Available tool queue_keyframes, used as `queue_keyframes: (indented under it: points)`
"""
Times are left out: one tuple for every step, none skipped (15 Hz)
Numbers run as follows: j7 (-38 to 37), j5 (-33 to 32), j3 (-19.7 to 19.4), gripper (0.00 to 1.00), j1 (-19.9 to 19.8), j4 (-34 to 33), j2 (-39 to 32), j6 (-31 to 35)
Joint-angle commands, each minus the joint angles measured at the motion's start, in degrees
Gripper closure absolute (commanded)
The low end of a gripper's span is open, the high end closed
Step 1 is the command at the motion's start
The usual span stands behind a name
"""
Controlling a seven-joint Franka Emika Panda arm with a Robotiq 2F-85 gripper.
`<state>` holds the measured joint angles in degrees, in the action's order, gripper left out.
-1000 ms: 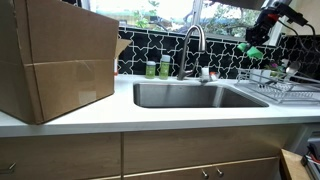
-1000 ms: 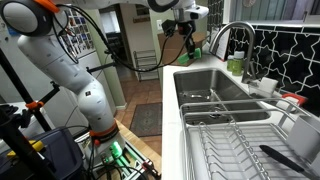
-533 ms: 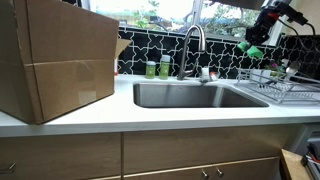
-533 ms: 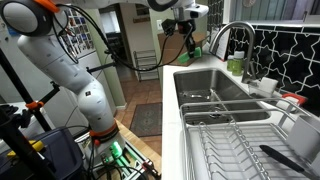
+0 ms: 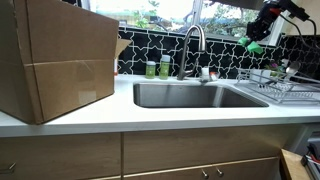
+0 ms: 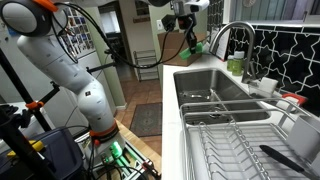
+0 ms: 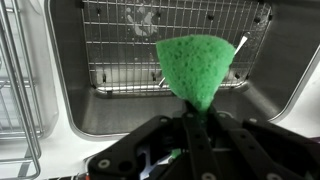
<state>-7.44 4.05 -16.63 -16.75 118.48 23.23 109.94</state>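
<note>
My gripper (image 7: 193,112) is shut on a green sponge (image 7: 197,66), which sticks out from between the fingers in the wrist view. Below it lies the steel sink (image 7: 70,100) with a wire grid (image 7: 130,55) on its bottom. In both exterior views the gripper (image 5: 256,37) (image 6: 188,36) holds the green sponge (image 5: 253,49) (image 6: 194,47) high in the air above the counter, near the faucet (image 5: 193,45) (image 6: 228,35).
A large cardboard box (image 5: 55,60) stands on the white counter (image 5: 150,115). A dish rack (image 5: 275,85) (image 6: 240,145) sits beside the sink. Green bottles (image 5: 157,68) stand behind the sink by the tiled wall.
The gripper with the sponge has risen slightly; otherwise nothing has visibly changed.
</note>
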Motion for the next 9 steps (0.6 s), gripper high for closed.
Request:
queue_keyframes:
  points:
    - [-0.11, 0.03, -0.03, 0.97, -0.38, -0.06, -0.16, -0.54]
    - [0.11, 0.16, -0.13, 0.97, -0.32, -0.01, -0.26, -0.61]
    - [0.19, 0.10, -0.20, 0.97, -0.37, 0.09, -0.47, -0.48]
    - [0.16, 0.07, -0.30, 0.97, -0.45, 0.15, -0.72, -0.25]
    - [0.36, 0.24, -0.53, 0.97, -0.45, 0.14, -1.08, -0.29]
    - [0.53, 0.62, -0.75, 0.97, -0.35, 0.09, -1.43, -0.73]
    - [0.96, 1.10, -0.94, 0.97, -0.11, 0.15, -1.69, -1.35]
    - [1.87, 1.99, -1.19, 0.97, 0.36, 0.32, -1.98, -2.52]
    - [2.07, 2.30, -1.16, 0.97, 0.48, 0.66, -2.30, -3.32]
